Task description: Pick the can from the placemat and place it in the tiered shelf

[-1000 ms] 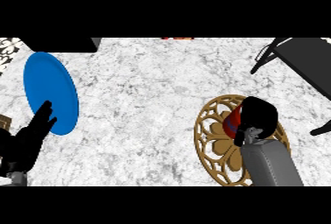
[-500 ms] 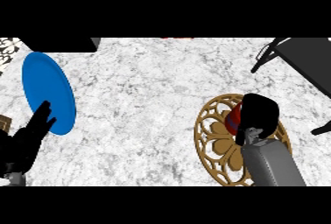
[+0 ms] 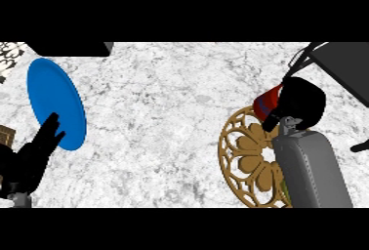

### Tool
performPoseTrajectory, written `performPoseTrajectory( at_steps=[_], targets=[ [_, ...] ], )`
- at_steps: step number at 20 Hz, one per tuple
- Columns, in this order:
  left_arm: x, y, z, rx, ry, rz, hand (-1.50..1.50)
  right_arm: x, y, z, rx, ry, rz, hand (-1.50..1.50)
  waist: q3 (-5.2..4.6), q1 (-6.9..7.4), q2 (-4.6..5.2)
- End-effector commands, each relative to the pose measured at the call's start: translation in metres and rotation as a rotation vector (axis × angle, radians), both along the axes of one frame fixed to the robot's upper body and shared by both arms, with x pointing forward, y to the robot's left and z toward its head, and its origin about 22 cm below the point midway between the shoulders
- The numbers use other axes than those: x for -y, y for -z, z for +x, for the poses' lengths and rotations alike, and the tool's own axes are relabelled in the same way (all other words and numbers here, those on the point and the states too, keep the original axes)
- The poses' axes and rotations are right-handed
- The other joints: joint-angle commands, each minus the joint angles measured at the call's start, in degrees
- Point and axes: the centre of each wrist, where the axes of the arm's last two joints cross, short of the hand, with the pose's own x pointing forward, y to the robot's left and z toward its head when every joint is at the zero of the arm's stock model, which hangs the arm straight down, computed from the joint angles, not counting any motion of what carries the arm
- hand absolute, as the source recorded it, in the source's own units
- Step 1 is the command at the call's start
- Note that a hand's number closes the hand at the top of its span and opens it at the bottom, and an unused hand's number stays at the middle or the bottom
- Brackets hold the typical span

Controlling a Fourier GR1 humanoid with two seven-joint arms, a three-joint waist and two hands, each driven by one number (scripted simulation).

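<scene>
While R hand (image 3: 301,101) curls round can (image 3: 268,99), axis unclear; L hand (image 3: 32,155) fingers straight.

One view only, from the robot's head, looking steeply down onto the marble counter (image 3: 166,141). Both forearms come in from the near edge, so the camera sits close above the work area. The tiered shelf (image 3: 346,66) just makes the frame, far right.

Bright, even light on the counter (image 3: 173,122), no glare
</scene>
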Motion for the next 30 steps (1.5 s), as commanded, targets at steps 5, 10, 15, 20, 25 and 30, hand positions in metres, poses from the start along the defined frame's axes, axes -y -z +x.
performPoseTrajectory(
  at_steps=[5,10,15,20,25,30],
  targets=[
    [0.0,0.008,0.005,0.0,-0.012,0.0,0.0,-0.001,-0.07,0.026,0.231,0.149,0.136,1.5,-0.04,-0.59,-0.21],
    [0.006,0.005,0.009,0.002,-0.008,0.011,0.0,-0.007,-0.099,0.003,0.401,0.166,0.282,1.5,-0.02,-0.96,-0.33],
    [-0.021,-0.001,-0.006,0.002,-0.025,0.01,0.0,0.0,-0.159,-0.021,0.557,0.189,0.321,1.5,-0.04,-0.84,-0.47],
    [-0.029,0.002,0.013,-0.007,-0.022,-0.009,0.0,-0.017,-0.185,-0.041,0.618,0.178,0.256,1.5,-0.08,-1.09,-0.33],
    [0.001,0.015,-0.004,-0.005,-0.015,-0.012,0.0,0.011,-0.224,-0.033,0.687,0.221,0.211,1.5,-0.06,-0.73,-0.35],
    [-0.019,-0.002,0.008,-0.011,-0.013,0.015,0.0,0.021,-0.237,-0.029,0.633,0.318,0.042,1.5,-0.09,-1.24,-0.4]
  ],
)
